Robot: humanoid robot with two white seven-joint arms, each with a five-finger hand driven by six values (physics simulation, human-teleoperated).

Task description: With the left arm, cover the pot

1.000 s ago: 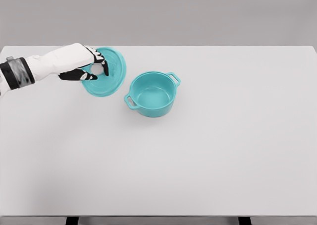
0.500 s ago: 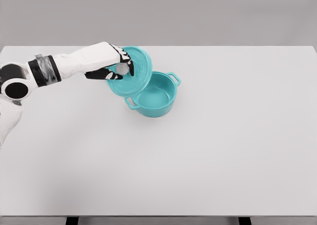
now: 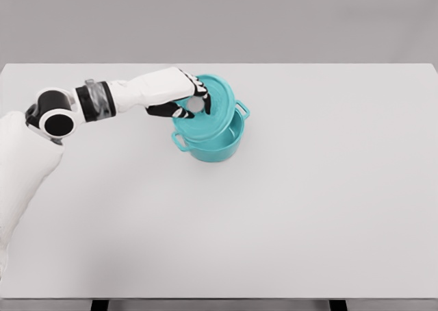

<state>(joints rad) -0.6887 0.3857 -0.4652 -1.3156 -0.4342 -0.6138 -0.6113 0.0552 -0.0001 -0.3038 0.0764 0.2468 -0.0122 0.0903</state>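
Left hand [image 3: 183, 98] carried lid [image 3: 209, 116] rightward from the desk's left part; lid now tilted over pot [image 3: 215, 143], covering most of its opening, more arm in view.

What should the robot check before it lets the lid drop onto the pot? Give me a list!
1. Left hand grips the round teal lid by its knob: ok.
2. Lid above the teal two-handled pot: ok.
3. Lid level: not ok, it tilts.
4. Lid centred on the rim: not ok, it sits toward the back left.
5. Pot upright on the white table: ok.
6. Pot empty: ok.
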